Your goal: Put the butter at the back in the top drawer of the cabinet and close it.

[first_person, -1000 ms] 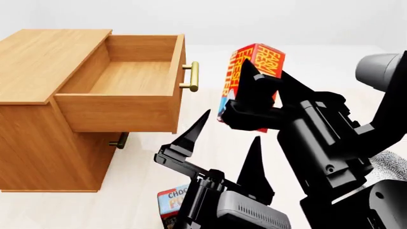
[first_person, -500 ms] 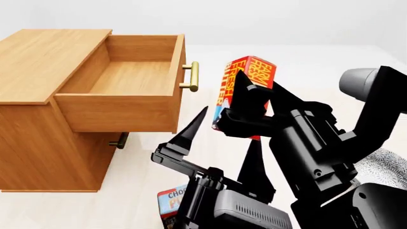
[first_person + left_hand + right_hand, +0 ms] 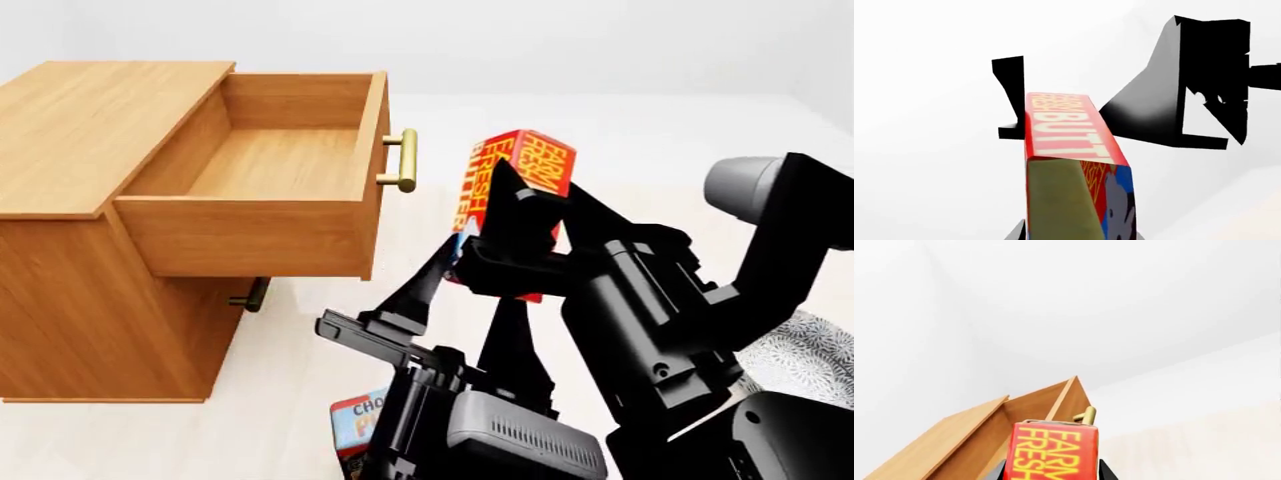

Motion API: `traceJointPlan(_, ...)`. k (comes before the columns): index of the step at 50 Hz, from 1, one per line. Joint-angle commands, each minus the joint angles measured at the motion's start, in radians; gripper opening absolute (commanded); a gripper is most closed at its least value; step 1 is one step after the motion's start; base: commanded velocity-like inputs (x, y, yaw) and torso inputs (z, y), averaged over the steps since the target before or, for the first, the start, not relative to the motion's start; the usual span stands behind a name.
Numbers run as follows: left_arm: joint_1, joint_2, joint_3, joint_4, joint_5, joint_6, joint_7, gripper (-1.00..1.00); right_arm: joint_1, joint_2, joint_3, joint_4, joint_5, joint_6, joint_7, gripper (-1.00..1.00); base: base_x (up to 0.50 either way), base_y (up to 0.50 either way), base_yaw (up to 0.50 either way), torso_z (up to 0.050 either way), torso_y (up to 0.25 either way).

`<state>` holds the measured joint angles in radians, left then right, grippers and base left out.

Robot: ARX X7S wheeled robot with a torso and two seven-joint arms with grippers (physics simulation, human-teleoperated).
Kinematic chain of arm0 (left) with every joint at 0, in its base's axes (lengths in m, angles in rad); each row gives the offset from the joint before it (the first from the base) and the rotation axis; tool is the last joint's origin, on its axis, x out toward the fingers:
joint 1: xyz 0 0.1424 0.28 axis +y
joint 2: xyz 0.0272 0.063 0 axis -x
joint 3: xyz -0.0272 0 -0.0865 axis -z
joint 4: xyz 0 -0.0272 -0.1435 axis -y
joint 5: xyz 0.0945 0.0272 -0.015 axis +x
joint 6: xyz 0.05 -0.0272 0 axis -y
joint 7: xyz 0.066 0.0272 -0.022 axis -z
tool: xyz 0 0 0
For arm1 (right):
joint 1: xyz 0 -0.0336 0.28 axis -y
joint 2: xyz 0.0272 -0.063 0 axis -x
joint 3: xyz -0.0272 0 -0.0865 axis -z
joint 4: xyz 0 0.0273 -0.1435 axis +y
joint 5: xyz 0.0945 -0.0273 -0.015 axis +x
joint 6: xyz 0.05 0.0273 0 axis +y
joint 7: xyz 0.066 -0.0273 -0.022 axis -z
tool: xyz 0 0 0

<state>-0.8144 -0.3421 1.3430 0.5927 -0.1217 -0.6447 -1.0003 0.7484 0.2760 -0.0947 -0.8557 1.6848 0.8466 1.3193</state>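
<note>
The butter (image 3: 514, 180) is held upright in the air, just to the right of the top drawer's (image 3: 287, 160) brass handle (image 3: 404, 160) and slightly lower than the drawer rim. The right end effector (image 3: 514, 245) is clamped on its lower half, the two black fingers pressing opposite faces of the carton. The drawer stands pulled out of the cabinet (image 3: 80, 130), its inside bare.

To do this step well, the carton should rise enough for its lower end to clear the drawer front and the handle, then travel over the rim before it comes down inside and is let go; a low sideways approach risks knocking the handle.

The left end effector (image 3: 467, 300) is closing around the carton's lower end to take it over from the right one. A chocolate pudding box (image 3: 360, 420) lies on the floor (image 3: 294, 360) beneath it.
</note>
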Motion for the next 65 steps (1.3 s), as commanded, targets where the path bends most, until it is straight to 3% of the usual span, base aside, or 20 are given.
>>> traceJointPlan(1, 0.005, 0.002, 0.007, -0.003, -0.015, 0.016, 0.008, -1.00, 0.016, 0.003, 0.005, -0.006, 0.009, -0.012, -0.010, -1.00, 0.00, 0.00, 0.00, 0.000, 0.000)
traceJointPlan(18, 0.006, -0.005, -0.005, 0.000, -0.021, 0.016, 0.014, -1.00, 0.018, 0.010, -0.001, -0.017, 0.009, -0.023, -0.020, -1.00, 0.00, 0.00, 0.00, 0.001, 0.001)
traceJointPlan(19, 0.005, -0.006, -0.007, -0.001, -0.022, 0.017, 0.015, -1.00, 0.017, 0.010, 0.000, -0.018, 0.011, -0.025, -0.023, 1.00, 0.00, 0.00, 0.00, 0.000, 0.000)
traceJointPlan(32, 0.000, -0.026, -0.037, -0.012, -0.036, 0.031, 0.022, -1.00, 0.008, 0.044, 0.021, -0.043, 0.051, -0.047, -0.023, 1.00, 0.00, 0.00, 0.00, 0.001, 0.001)
traceJointPlan(53, -0.147, -0.145, -0.234, 0.028, -0.129, -0.064, 0.083, -1.00, -0.103, 0.216, 0.204, -0.186, 0.160, -0.099, -0.042, 1.00, 0.00, 0.00, 0.00, 0.000, 0.001)
traceJointPlan(65, -0.235, -0.218, -0.346, -0.025, -0.190, -0.068, 0.156, -1.00, -0.195, 0.190, 0.362, -0.188, 0.189, -0.004, -0.112, 1.00, 0.00, 0.00, 0.00, 0.000, 0.001)
